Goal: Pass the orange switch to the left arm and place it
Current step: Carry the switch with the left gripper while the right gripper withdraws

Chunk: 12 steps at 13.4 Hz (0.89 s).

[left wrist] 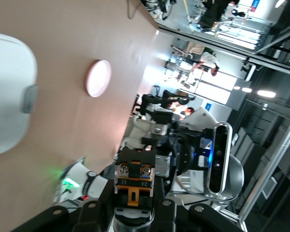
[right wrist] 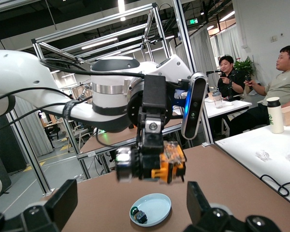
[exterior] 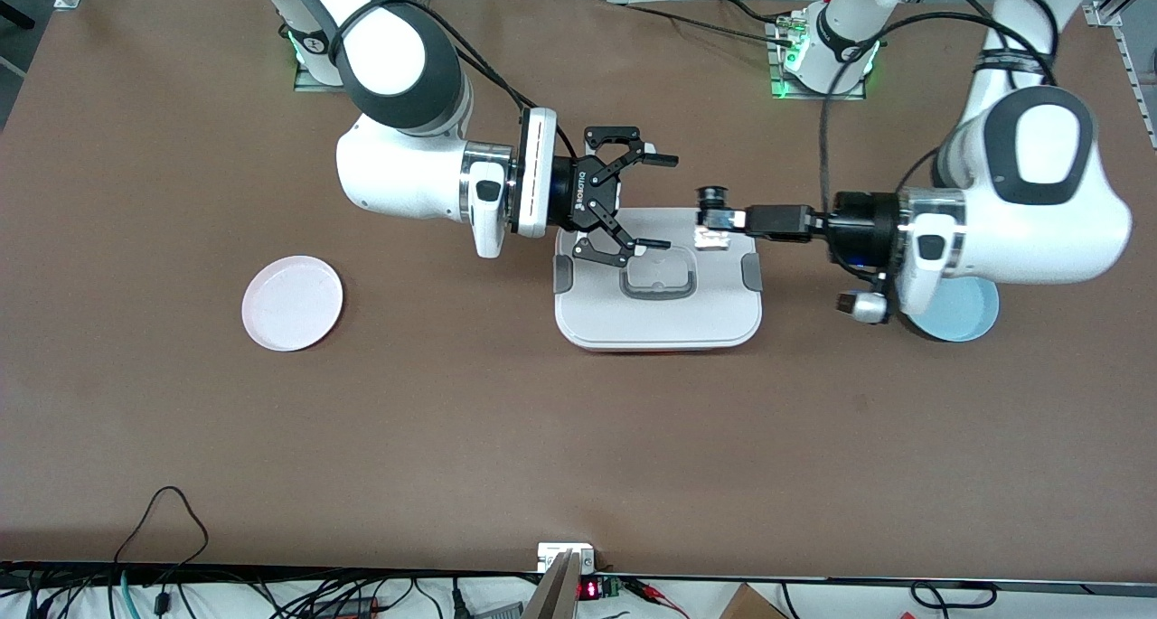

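My left gripper [exterior: 719, 217] is shut on the orange switch [exterior: 714, 192] and holds it in the air over the edge of the white box [exterior: 658, 312] nearest the robots' bases. The left wrist view shows the switch [left wrist: 134, 186] between the fingers of that gripper [left wrist: 133, 205]. My right gripper [exterior: 664, 201] is open and empty, over the same box edge, facing the switch a short gap away. In the right wrist view the switch [right wrist: 157, 162] hangs in the left gripper [right wrist: 152, 145], ahead of the spread right gripper [right wrist: 130, 193].
A pink plate [exterior: 292, 303] lies toward the right arm's end of the table. A light blue plate [exterior: 963, 316], partly under the left arm, holds a small dark component with a green tip [right wrist: 139, 215].
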Motion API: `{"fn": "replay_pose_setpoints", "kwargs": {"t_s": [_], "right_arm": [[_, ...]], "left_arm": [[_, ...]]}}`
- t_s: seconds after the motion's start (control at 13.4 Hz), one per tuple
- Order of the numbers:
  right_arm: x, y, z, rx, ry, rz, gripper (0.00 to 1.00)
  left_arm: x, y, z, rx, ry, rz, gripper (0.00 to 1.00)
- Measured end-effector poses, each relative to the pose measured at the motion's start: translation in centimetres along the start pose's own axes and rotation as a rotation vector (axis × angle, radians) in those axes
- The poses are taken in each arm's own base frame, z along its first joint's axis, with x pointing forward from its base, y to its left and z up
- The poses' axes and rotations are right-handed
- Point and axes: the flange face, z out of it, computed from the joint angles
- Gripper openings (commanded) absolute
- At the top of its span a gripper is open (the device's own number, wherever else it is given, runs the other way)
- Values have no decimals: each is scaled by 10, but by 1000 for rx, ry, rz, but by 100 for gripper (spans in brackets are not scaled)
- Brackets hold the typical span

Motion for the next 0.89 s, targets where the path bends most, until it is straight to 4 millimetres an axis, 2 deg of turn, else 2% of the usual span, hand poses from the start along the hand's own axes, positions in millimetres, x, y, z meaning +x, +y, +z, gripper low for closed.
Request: {"fn": "replay_pose_setpoints", "kwargs": {"t_s": [0.15, 0.45, 0.67, 0.89], "right_arm": [[0, -1, 1, 2, 0, 1, 100], [-7, 4, -3, -13, -9, 33, 100], [-29, 32, -33, -76, -54, 148, 100], [-33, 57, -69, -148, -165, 295, 100]], "left_arm": [[-1, -8, -26, 100, 1, -1, 0], [-11, -34, -82, 478, 2, -3, 0], [-25, -51, -112, 805, 11, -24, 0], [-30, -67, -128, 1074, 16, -51, 0]]}}
